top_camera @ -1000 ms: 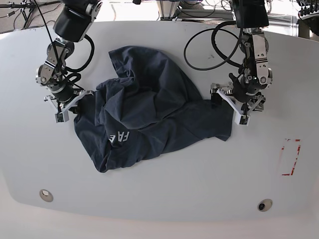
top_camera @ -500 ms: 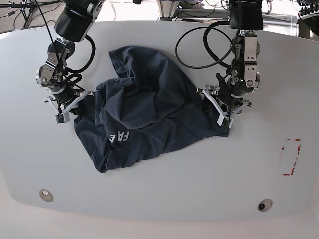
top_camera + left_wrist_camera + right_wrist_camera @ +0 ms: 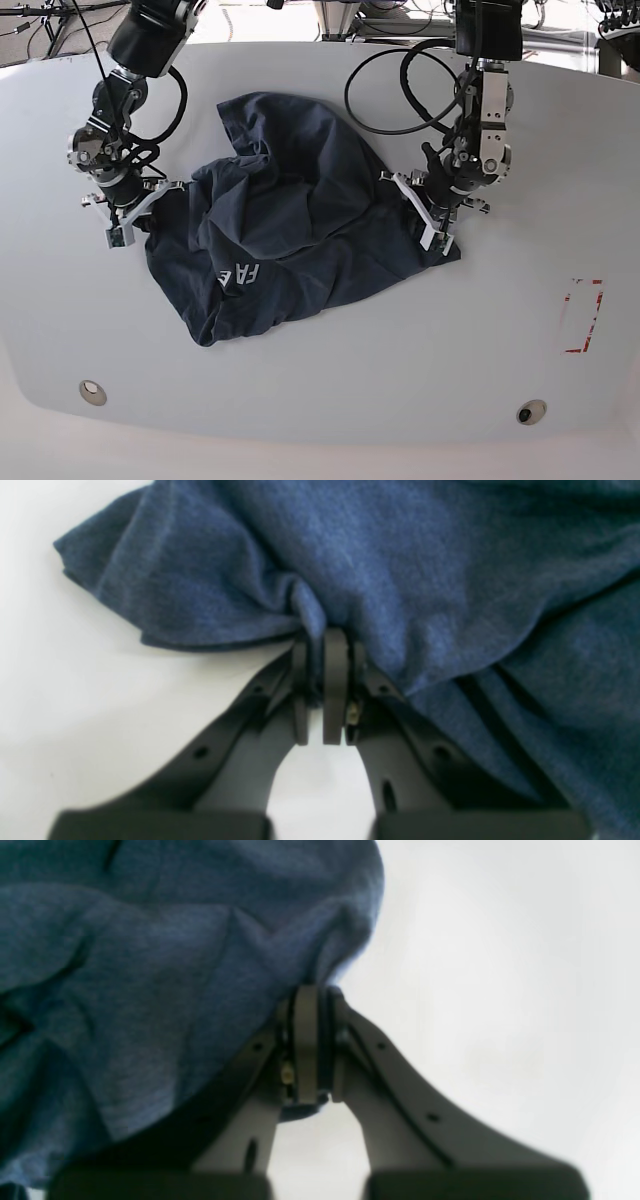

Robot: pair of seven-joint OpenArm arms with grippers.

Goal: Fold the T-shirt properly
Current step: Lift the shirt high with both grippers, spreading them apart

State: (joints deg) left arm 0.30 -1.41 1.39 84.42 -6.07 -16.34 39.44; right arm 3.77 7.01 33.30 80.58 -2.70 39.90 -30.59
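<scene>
The dark navy T-shirt (image 3: 290, 230) lies crumpled in the middle of the white table (image 3: 330, 380), white letters showing near its lower left. My left gripper (image 3: 428, 222), on the right in the base view, is shut on the shirt's right edge. In the left wrist view, the left gripper (image 3: 322, 640) pinches a bunched fold of the T-shirt (image 3: 400, 555). My right gripper (image 3: 130, 218) is shut on the shirt's left edge. The right wrist view shows the right gripper (image 3: 312, 995) closed on the T-shirt's (image 3: 150, 965) hem.
A red-outlined rectangle (image 3: 583, 315) is marked on the table at the right. Two round fittings (image 3: 92, 391) (image 3: 530, 411) sit near the front edge. Black cable loops (image 3: 400, 90) hang by the left arm at the back.
My left gripper has moved left onto the shirt's right edge and shut on the cloth, pushing that edge inward. The right gripper stays shut on the left edge, shifted only slightly.
</scene>
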